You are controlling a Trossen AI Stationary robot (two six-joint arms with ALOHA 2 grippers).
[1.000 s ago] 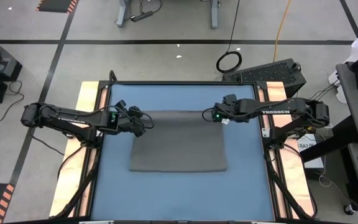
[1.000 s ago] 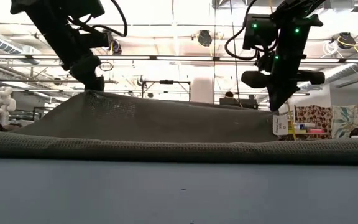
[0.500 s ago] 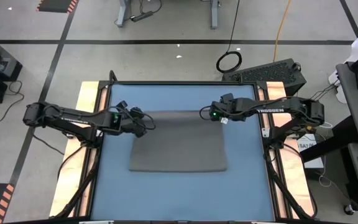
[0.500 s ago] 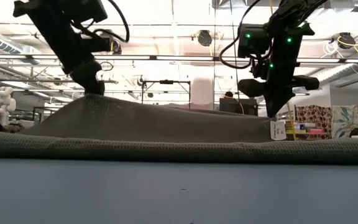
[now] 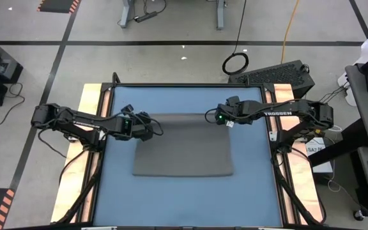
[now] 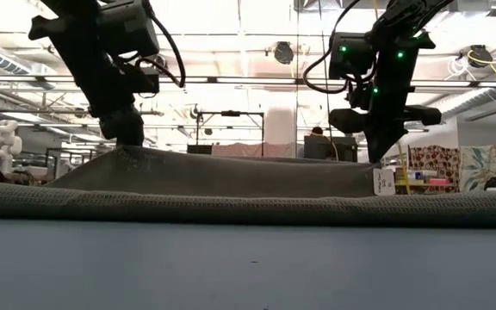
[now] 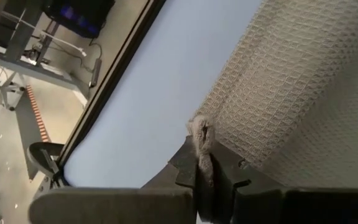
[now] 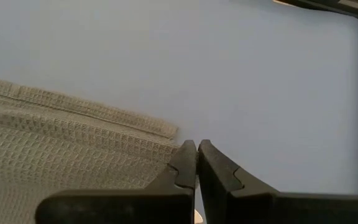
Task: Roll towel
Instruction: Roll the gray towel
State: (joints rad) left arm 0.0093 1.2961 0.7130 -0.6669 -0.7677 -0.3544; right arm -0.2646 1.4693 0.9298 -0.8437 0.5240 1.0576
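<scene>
On the blue surface (image 5: 120,185) the towel (image 5: 184,150) lies spread out in the middle, with its far edge held up a little off the blue. The left pincer (image 5: 151,126) is at the far left corner of the towel. In the left wrist view a small tuft of cloth sits pinched between its fingers (image 7: 204,171), so it is clenched on the towel. The right pincer (image 5: 211,117) is at the far right corner, close to the little white tag (image 6: 384,180). Its fingers (image 8: 188,163) are pressed tight together, and the low view shows it holding that corner up.

This looks like the start of the roll: both far corners are lifted, and no roll has formed yet. The next move probably needs both arms to open their pincers and let go of the far corners.

Compared with a second ago, the left arm has moved inward and its corner sits lower, so the hump in the cloth is flatter. The right arm has shifted only a tiny bit.
</scene>
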